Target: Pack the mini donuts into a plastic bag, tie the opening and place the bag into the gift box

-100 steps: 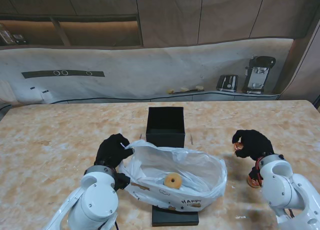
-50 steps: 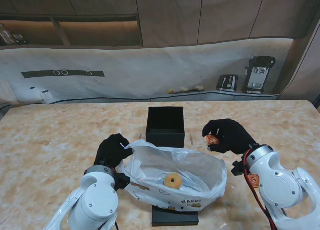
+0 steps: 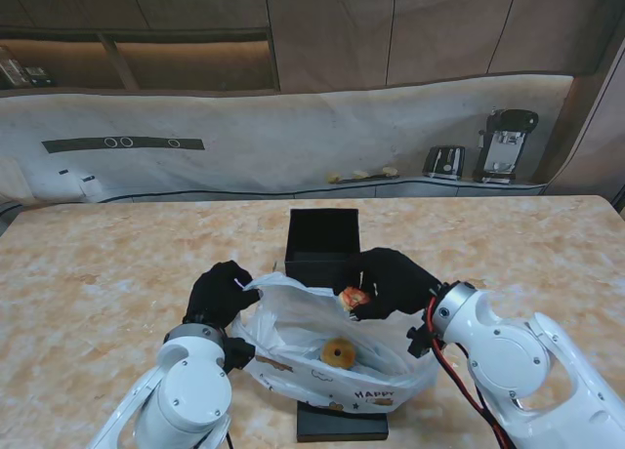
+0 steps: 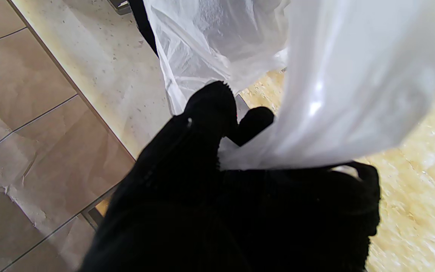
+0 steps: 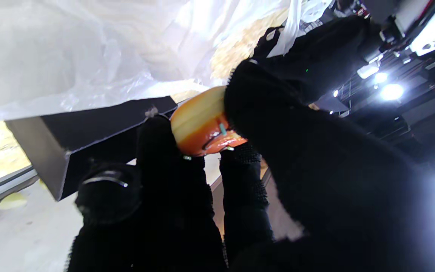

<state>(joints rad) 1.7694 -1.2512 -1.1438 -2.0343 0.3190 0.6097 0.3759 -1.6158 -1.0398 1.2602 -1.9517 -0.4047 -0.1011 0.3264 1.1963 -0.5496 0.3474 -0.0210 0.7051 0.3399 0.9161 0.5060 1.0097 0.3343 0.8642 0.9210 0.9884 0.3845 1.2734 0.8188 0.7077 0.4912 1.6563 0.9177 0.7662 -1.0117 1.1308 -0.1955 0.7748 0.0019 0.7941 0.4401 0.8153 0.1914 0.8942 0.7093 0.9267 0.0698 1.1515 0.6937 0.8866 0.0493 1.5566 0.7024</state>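
A small glazed donut (image 3: 353, 298), orange-iced with a pale side, is seen at the centre of the stand view, pinched between the right hand (image 3: 391, 282) fingers (image 5: 172, 166) over the open plastic bag (image 3: 391, 344). The bag's rim is gripped by the left hand (image 3: 221, 293) fingers. A second donut (image 3: 339, 351) is seen inside the bag.

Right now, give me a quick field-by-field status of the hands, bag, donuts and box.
left hand: shut on the plastic bag rim, holding the mouth open
right hand: shut on a glazed donut, over the bag opening
donut in bag: one plain ring lying on the bag's bottom
bag opening: untied, wide open
gift box: black, open, farther from me than the bag; nothing visible inside
black lid: flat under the bag, near edge showing
step: second donut not yet released
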